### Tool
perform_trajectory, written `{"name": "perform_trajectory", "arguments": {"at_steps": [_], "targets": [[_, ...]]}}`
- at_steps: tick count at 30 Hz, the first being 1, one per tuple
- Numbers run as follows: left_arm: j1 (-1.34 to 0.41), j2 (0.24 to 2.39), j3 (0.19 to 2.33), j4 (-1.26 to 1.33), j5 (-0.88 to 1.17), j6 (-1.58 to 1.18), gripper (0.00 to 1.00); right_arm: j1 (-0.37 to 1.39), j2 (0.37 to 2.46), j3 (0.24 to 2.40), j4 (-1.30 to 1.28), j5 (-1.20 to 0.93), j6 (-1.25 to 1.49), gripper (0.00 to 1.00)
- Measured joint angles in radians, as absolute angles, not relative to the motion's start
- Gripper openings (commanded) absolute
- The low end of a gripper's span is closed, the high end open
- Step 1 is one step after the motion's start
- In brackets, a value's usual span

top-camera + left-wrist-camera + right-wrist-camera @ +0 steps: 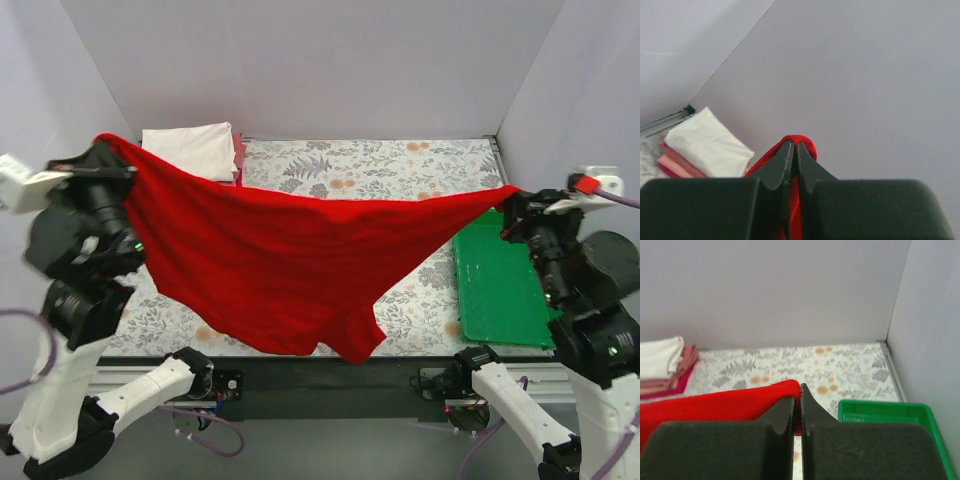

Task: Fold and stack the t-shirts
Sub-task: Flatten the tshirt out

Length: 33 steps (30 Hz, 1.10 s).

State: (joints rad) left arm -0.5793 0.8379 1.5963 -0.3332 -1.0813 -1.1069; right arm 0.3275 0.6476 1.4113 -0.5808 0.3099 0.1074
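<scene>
The bright red t-shirt (pixel 290 265) hangs stretched in the air between both grippers, sagging toward the table's front edge. My left gripper (pixel 103 148) is shut on its left corner, high at the left; the left wrist view shows red cloth (pixel 801 141) pinched between the jaws. My right gripper (pixel 508 197) is shut on the right corner; the right wrist view shows the red cloth (pixel 715 407) held at the jaws. A folded stack sits at the back left, the white shirt (pixel 195 148) on top, with salmon pink (pixel 685 362) and crimson (pixel 667 390) layers below.
A green plastic tray (pixel 497 285) lies on the right of the floral tablecloth (pixel 380 165), partly under the shirt's right end. Grey walls enclose the table at the back and both sides.
</scene>
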Motion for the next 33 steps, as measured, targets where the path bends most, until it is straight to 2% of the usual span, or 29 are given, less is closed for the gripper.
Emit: {"name": "perform_trajectory", "arguments": {"at_steps": [5, 10, 13, 19, 25, 26, 28, 29, 32, 33], "targets": [[-0.577, 1.008, 1.429, -0.24, -1.097, -1.046, 0.0, 0.327, 0.701, 1.178, -0.567, 0.292, 0.138, 0.01], [-0.43, 1.298, 1.398, -0.25, -0.916, -1.118, 0.0, 0.319, 0.849, 0.862, -0.521, 0.28, 0.181, 0.01], [-0.375, 1.511, 1.406, -0.202, -0.809, -1.127, 0.0, 0.281, 0.974, 0.769, -0.499, 0.239, 0.196, 0.01], [-0.363, 1.958, 1.538, -0.125, -0.637, -1.11, 0.0, 0.171, 1.148, 0.732, -0.339, 0.15, 0.206, 0.01], [-0.363, 2.277, 1.891, -0.127, -0.57, -1.047, 0.0, 0.139, 1.265, 0.732, -0.253, 0.109, 0.205, 0.01], [-0.363, 2.321, 1.957, -0.128, -0.563, -1.043, 0.04, 0.138, 1.278, 0.732, -0.247, 0.106, 0.205, 0.01], [-0.363, 2.381, 2.049, -0.146, -0.551, -1.036, 0.21, 0.137, 1.297, 0.732, -0.237, 0.103, 0.206, 0.01], [-0.363, 2.402, 2.081, -0.152, -0.54, -1.035, 0.46, 0.136, 1.306, 0.732, -0.233, 0.101, 0.206, 0.01], [-0.363, 2.417, 2.094, -0.182, -0.5, -1.044, 0.74, 0.134, 1.312, 0.732, -0.232, 0.099, 0.206, 0.03], [-0.363, 2.417, 2.094, -0.19, -0.488, -1.048, 0.89, 0.133, 1.312, 0.732, -0.23, 0.098, 0.206, 0.04]]}}
